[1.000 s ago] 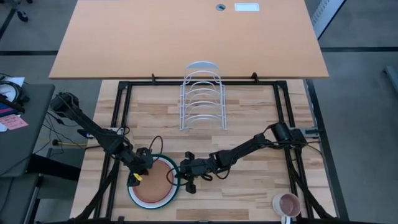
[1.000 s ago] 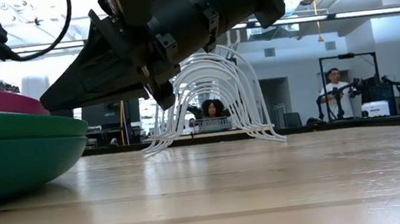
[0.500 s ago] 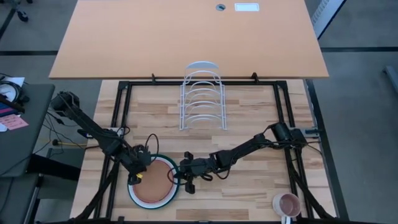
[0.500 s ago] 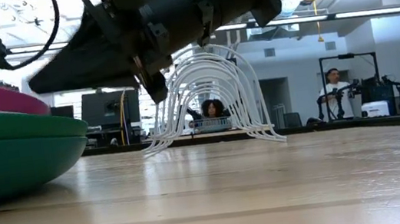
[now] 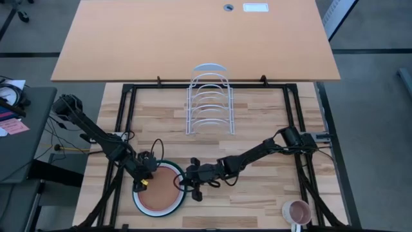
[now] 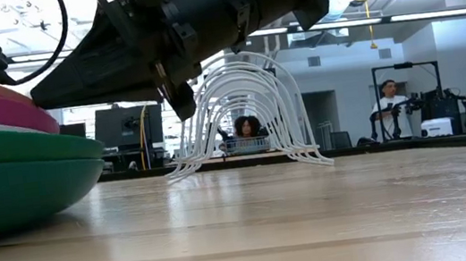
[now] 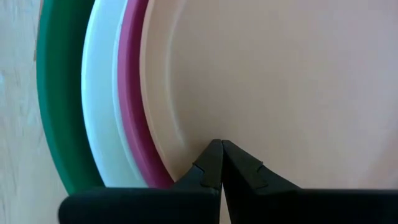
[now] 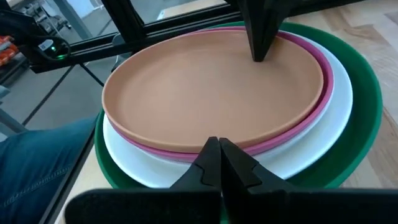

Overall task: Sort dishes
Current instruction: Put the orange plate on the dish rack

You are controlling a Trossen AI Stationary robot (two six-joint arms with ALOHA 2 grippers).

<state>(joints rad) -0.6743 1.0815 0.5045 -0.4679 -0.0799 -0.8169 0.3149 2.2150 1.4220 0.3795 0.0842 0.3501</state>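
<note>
Now left gripper [image 5: 139,185] further back on terracotta plate [image 5: 159,189], both jaws closed, empty; right gripper [image 5: 191,191] alongside.

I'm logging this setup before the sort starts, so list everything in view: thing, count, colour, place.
terracotta plate: 1, brown, top of stack, front-left of table
pink plate: 1, magenta, under terracotta plate
white plate: 1, white, under pink plate
green plate: 1, dark green, stack bottom
wire rack: 1, white, table's back centre
mug: 1, pink, front-right corner
people: 2, room behind
left gripper: shut, stack's left edge
right gripper: shut, stack's right edge
</note>
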